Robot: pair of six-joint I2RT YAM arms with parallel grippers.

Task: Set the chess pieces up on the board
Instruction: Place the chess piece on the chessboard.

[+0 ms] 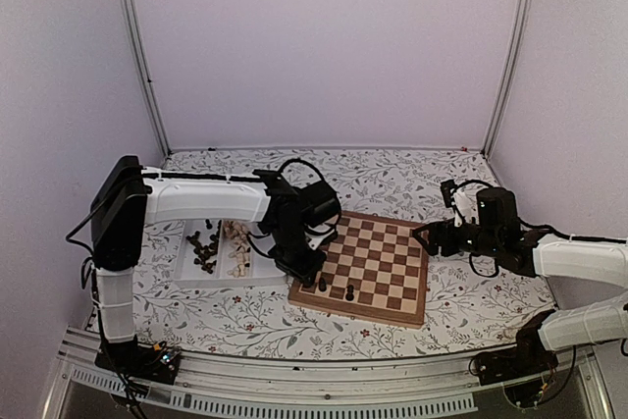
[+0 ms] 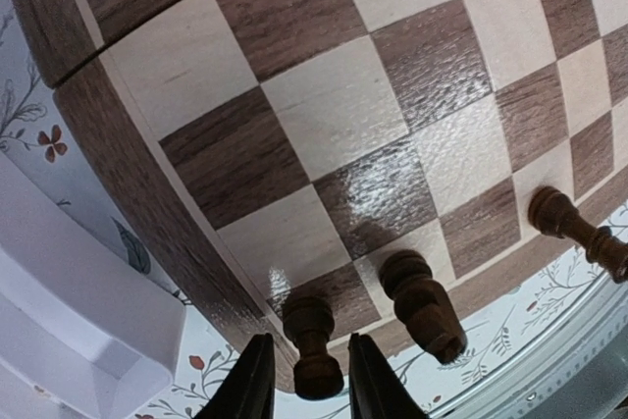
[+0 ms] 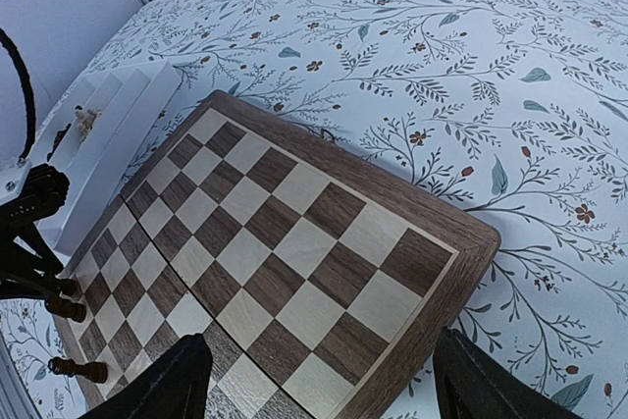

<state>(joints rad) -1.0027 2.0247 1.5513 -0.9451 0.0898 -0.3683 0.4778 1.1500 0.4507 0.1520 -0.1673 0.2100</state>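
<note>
top external view: table under a white cloth (image 1: 245,326) printed with grey leaves and small flowers; plain pale lilac walls (image 1: 324,46), metal posts (image 1: 137,46) at the back corners. board (image 1: 385,260) lies mid-table, tan and dark brown squares, brown border, glossy. three dark chess pieces (image 2: 422,303) of turned wood sit along its near-left edge. white tray (image 1: 186,278) just left of the board, holding dark loose pieces (image 1: 204,250) in the outer compartment and pale loose pieces (image 1: 236,247) in the compartment nearer the board. left gripper (image 2: 310,345) at the board's near-left corner, fingers slightly parted around the corner piece (image 2: 316,372), thin gap showing. right gripper (image 3: 324,390) over the board's right corner, fingers spread wide, gripping nothing.
</note>
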